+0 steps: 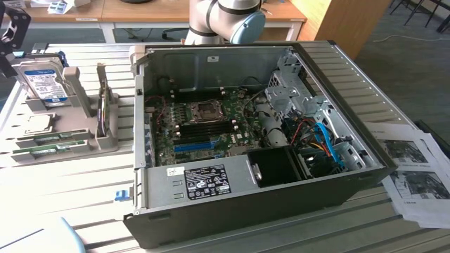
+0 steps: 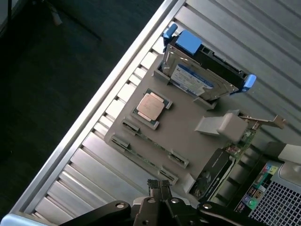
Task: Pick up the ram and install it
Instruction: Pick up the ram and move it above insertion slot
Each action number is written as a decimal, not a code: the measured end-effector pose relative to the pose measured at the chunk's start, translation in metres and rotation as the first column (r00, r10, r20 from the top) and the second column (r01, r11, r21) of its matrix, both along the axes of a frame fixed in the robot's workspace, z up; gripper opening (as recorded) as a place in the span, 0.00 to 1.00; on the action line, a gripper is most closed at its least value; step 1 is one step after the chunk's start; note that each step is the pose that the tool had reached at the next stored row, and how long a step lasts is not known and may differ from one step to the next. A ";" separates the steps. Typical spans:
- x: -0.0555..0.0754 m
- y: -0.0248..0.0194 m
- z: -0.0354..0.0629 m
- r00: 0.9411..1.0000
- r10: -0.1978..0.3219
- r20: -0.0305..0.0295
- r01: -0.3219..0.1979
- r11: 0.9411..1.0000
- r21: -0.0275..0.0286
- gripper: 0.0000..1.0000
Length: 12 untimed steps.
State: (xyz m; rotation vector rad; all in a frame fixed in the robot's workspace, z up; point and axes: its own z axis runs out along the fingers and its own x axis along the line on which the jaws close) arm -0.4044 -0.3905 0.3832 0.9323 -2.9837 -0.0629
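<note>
Two ram sticks, thin green boards, lie side by side in slots at the near end of a grey parts tray. One ram stick is beside the other. My gripper hangs above the tray near the sticks, its fingers shut together with nothing between them. In the exterior view the gripper shows as a dark shape at the far left edge, over the tray's back end. The motherboard lies inside the open computer case, with dark memory slots below the processor socket.
On the tray also sit a silver hard drive with a blue-white label, a processor chip and an upright card. A long blue slot crosses the motherboard. Printed sheets lie at the exterior view's right.
</note>
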 end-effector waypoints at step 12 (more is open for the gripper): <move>0.000 0.0000 -0.0003 0.968 0.251 0.000 -0.251 0.968 0.000 0.09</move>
